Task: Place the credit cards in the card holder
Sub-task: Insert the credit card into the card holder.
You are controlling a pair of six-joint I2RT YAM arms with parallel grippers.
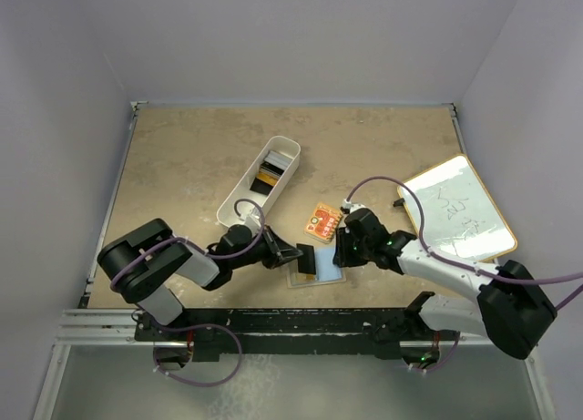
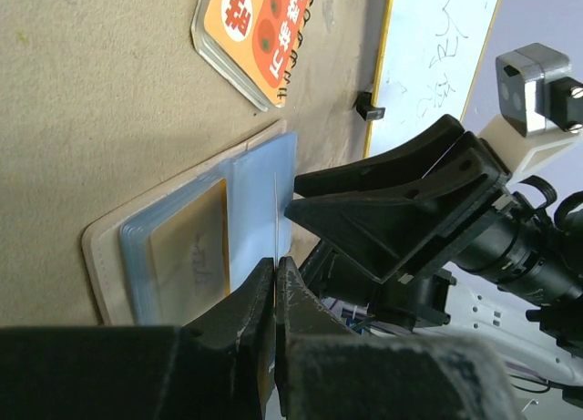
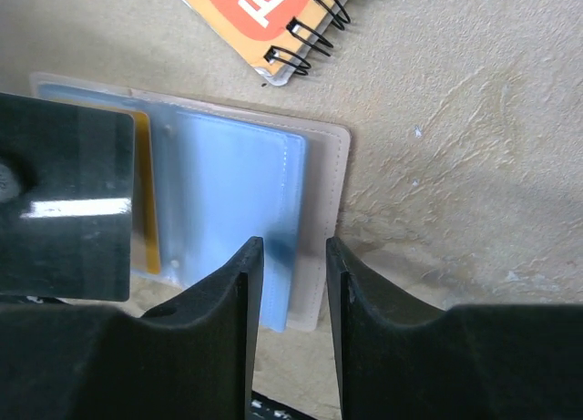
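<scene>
Clenched at the left gripper (image 2: 275,272) on a black credit card (image 3: 64,201), over the left part of the open card holder (image 3: 330,201), which lies flat near the table's near edge. Parted at the right gripper (image 3: 291,249), grasping nothing, astride the near right edge of a clear blue sleeve (image 3: 237,183), with the holder's beige rim just alongside. Tucked in a sleeve beside the black card, an orange-gold card (image 3: 143,165).

Little room between the two grippers, tips close together above the holder. Just past the holder's far edge, not touching it, an orange spiral-bound notebook (image 1: 322,222). Farther left, a long white bin (image 1: 239,190) with more cards (image 1: 267,176) inside. At the right edge, a whiteboard (image 1: 454,210). Open room on the mottled tan table (image 1: 182,147) at the far side and far left. Plain grey walls on three sides.
</scene>
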